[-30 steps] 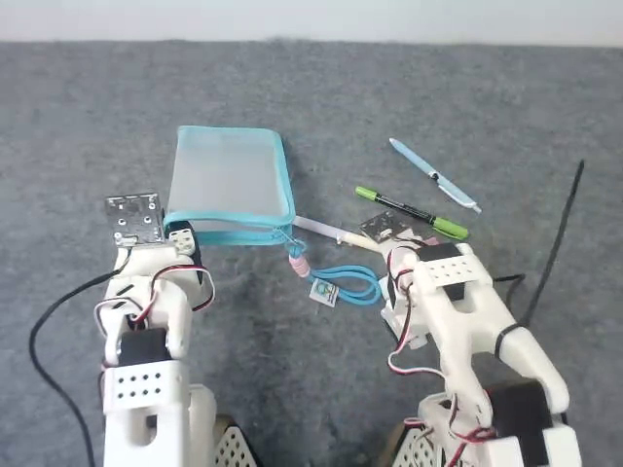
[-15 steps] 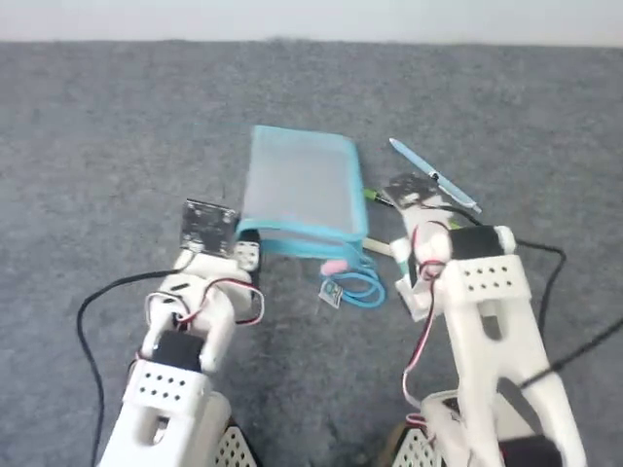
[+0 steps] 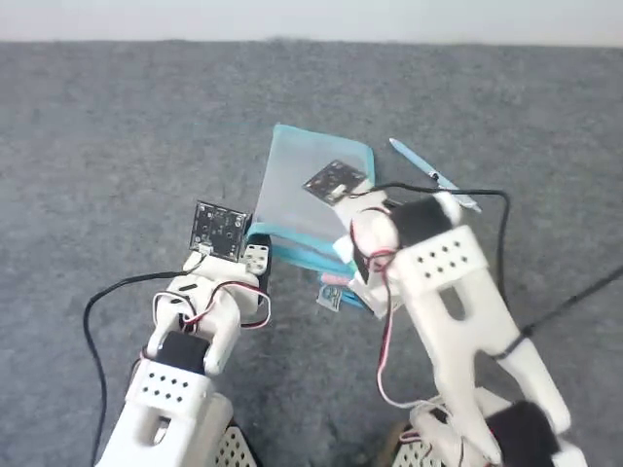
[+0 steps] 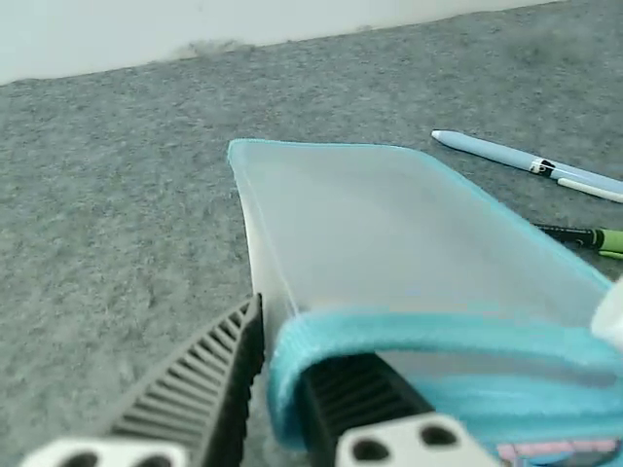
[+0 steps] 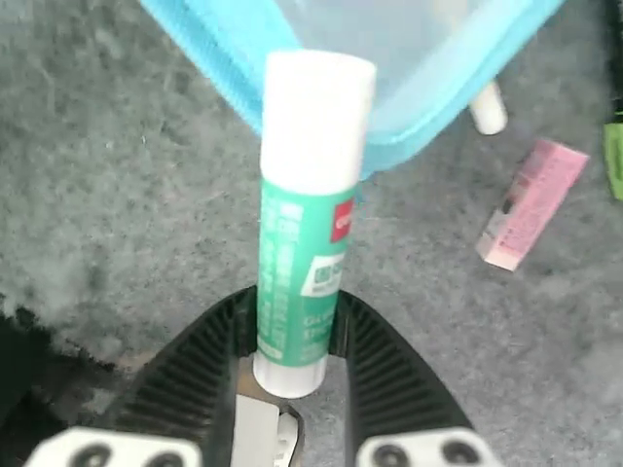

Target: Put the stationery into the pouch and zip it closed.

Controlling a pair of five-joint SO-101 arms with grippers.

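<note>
The translucent pouch [image 3: 311, 185] with a light blue zip rim lies mid-table, its open mouth toward the arms. My left gripper [image 4: 282, 360] is shut on the rim [image 4: 428, 336], one finger inside the mouth and one outside. A green glue stick [image 5: 307, 243] with a white cap sits in my shut right gripper [image 5: 297, 311], cap end pointing at the pouch mouth [image 5: 389, 58]. To the right of the pouch lie a light blue pen [image 4: 526, 161] and a green marker [image 4: 584, 236]. A pink eraser [image 5: 531, 204] and a white pen end [image 5: 487, 107] lie beside the mouth.
A blue wrist loop with a small tag [image 3: 328, 299] trails from the pouch's zip between the two arms. The right arm [image 3: 438, 282] crosses above the stationery, with a black cable [image 3: 501, 233] over it. Grey carpet [image 3: 117, 126] stretches to the left and far side.
The pouch slid right and turned with my left gripper on its rim. The right arm swung left from the markers to the pouch mouth, holding the glue stick.
</note>
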